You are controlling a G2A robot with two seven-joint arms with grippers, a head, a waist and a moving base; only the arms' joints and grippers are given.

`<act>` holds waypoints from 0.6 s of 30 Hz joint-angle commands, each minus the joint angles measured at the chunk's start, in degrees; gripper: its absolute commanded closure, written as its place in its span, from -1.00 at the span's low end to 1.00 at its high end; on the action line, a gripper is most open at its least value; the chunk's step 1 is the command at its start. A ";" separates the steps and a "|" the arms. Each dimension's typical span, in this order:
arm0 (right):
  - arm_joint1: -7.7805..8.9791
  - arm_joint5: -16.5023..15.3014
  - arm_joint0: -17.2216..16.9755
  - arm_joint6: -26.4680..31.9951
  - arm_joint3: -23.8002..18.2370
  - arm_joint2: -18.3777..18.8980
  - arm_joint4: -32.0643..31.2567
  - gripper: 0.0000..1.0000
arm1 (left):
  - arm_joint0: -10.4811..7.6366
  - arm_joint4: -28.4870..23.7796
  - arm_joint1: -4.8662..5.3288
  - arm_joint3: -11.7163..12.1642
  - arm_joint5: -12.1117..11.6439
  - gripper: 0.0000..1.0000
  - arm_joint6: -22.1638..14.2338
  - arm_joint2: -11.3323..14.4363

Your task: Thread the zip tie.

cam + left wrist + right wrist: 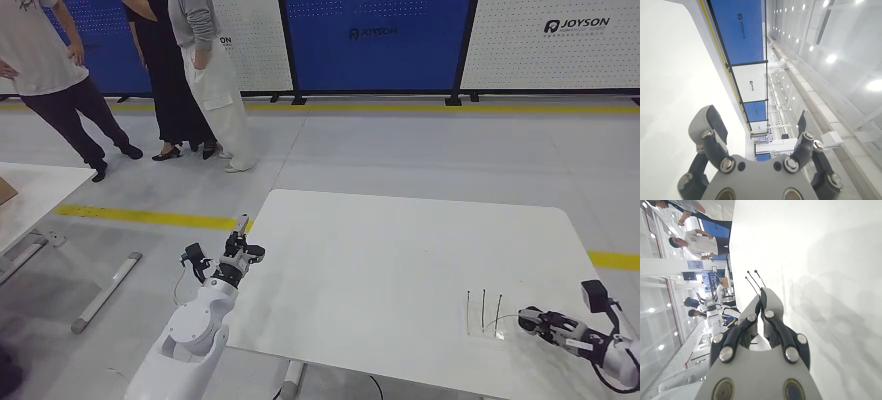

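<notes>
Three black zip ties [484, 305] stand upright in a clear holder [487, 336] near the front right of the white table [400, 250]. In the right wrist view their small square heads [748, 272] stick up just past my fingertips. My right gripper [523, 320] sits beside the holder with its fingers [770, 298] pressed together, and a thin black strand [505, 319] curves from the holder into them. My left gripper [240, 246] hangs at the table's left edge, far from the ties. Its pads [716, 121] stand wide apart around nothing.
The table's front edge runs close under the holder and the right arm. A second white table [35, 195] stands off to the left across a strip of floor. Most of the white table between the two arms is bare.
</notes>
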 commanded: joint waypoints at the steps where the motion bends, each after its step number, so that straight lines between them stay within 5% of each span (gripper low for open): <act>1: 0.11 -0.20 -0.20 0.10 -0.16 0.16 0.08 1.00 | 0.00 0.00 0.00 0.00 0.00 -1.00 0.00 0.00; 12: 0.88 -2.73 -3.97 0.34 -3.17 3.83 2.78 1.00 | 0.00 0.00 0.00 0.00 0.00 -1.00 0.00 0.00; 18: 0.84 -8.08 -7.97 -1.81 -6.98 7.86 9.92 1.00 | 0.00 0.00 0.00 0.00 0.00 -1.00 0.00 0.00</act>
